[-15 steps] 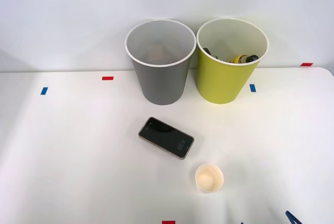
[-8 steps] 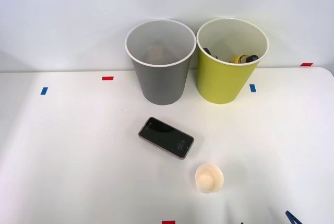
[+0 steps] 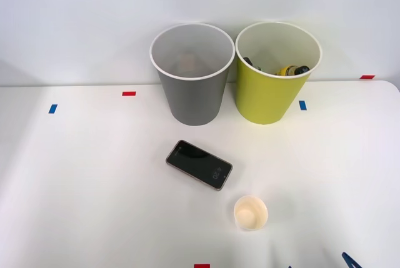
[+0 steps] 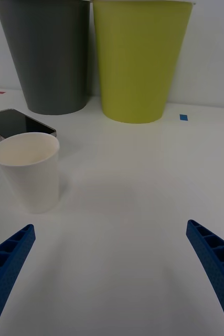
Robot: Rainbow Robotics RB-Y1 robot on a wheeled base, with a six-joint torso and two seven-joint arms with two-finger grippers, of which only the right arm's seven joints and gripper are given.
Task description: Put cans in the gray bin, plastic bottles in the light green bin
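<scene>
Spread wide, my right gripper (image 4: 112, 273) grips nothing; ahead of it stand the paper cup (image 4: 29, 170), gray bin (image 4: 49, 55) and light green bin (image 4: 141, 58). From the front, a pinkish can (image 3: 185, 63) lies inside the gray bin. I risk grabbing the cup by mistake, or the phone (image 3: 199, 164).

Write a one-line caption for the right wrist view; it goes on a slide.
Open gripper faces a paper cup, a phone, and gray and green bins.

Gray bin (image 3: 192, 96), yellow-green bin (image 3: 270, 96), both white-rimmed; black phone (image 3: 199, 164); cream paper cup (image 3: 250, 212); white table (image 3: 94, 187).
</scene>
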